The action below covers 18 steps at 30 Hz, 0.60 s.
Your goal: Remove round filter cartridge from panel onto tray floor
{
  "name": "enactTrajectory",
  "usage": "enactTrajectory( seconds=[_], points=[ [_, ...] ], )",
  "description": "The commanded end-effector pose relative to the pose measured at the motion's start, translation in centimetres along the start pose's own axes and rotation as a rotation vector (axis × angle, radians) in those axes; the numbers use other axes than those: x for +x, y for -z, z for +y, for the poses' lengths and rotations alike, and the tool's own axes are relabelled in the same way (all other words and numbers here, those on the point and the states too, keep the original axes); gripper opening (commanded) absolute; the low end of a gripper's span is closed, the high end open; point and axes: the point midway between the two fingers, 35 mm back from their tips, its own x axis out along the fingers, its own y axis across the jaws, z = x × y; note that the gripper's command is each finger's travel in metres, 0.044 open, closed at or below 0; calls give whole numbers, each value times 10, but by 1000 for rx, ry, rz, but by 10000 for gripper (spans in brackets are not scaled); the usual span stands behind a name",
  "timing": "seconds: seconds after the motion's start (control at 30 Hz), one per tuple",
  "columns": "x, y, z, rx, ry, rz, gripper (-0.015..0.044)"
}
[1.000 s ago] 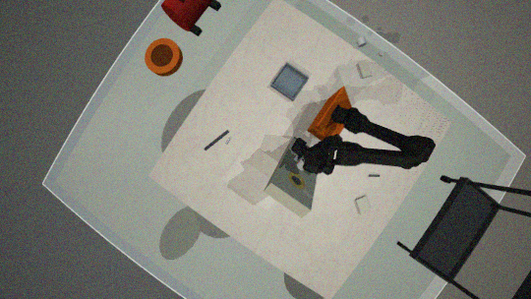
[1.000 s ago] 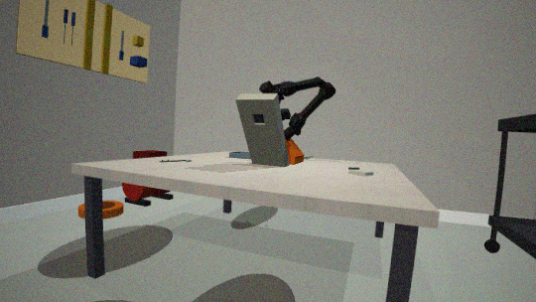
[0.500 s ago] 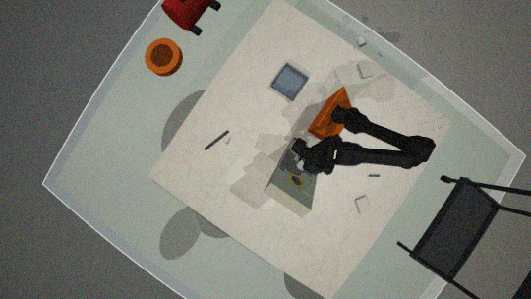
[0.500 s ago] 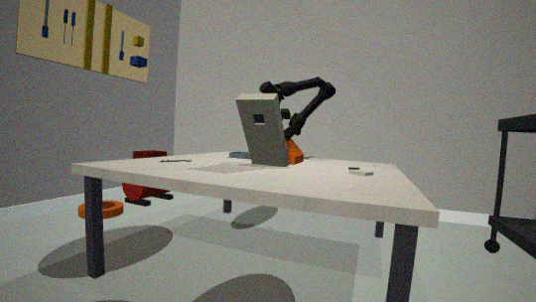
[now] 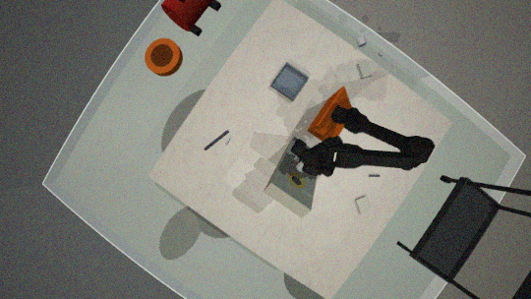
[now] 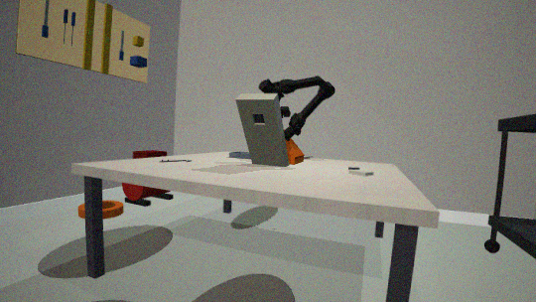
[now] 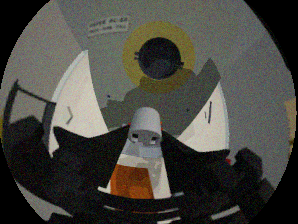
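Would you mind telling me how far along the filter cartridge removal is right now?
About midway. Done: the filter cartridge is out of the service panel, clear of its yellow ring. In hand: the gripper is shut on a small light-grey piece, the filter cartridge. Left: resting the cartridge in the tray, releasing.
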Motion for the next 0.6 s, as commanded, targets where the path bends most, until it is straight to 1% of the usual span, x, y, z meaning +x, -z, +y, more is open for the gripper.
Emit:
enactTrajectory(
  seconds=[0.0, 0.1, 0.57],
  points=[
    [-5, -12, -1, -8, 4, -8, 0],
    [-13, -13, -2, -8, 8, -7, 0],
    [-89, -17, -2, -6, 9, -4, 0]
  ],
)
